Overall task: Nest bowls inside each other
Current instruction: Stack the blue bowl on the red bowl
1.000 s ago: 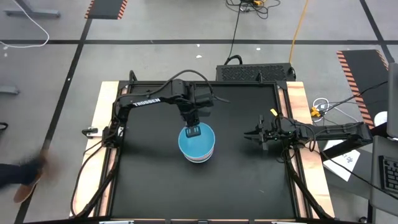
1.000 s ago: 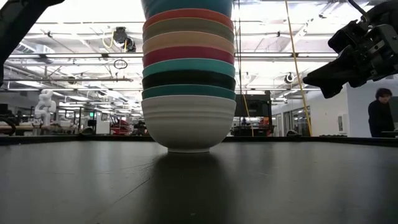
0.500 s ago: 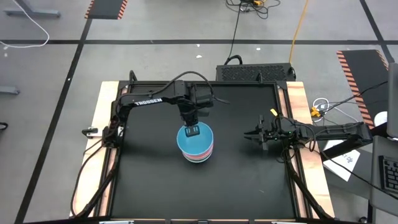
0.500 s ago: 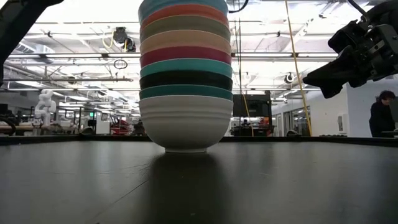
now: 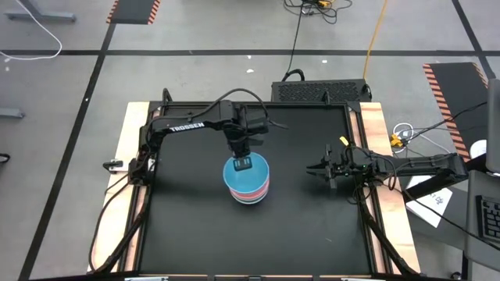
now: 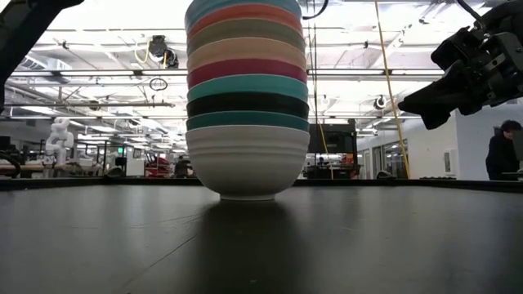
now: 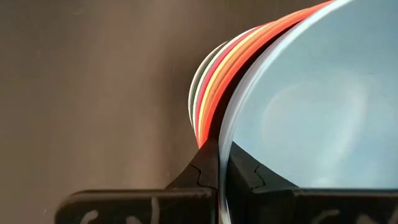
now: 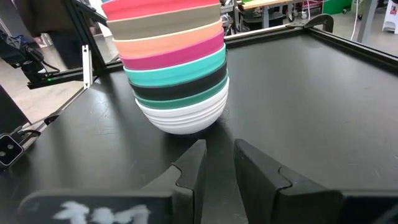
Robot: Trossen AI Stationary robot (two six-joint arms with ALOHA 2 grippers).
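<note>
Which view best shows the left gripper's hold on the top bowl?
Left wrist view: the left gripper is shut on the light blue bowl rim. High view shows it from above, fingers unclear. Low and right wrist views cut off the stack's top.

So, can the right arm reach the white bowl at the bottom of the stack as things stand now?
Probably yes. The right gripper waits apart from the stack with bare black table between, and the white bowl shows unblocked. The left gripper is shut on the light blue bowl on top.
</note>
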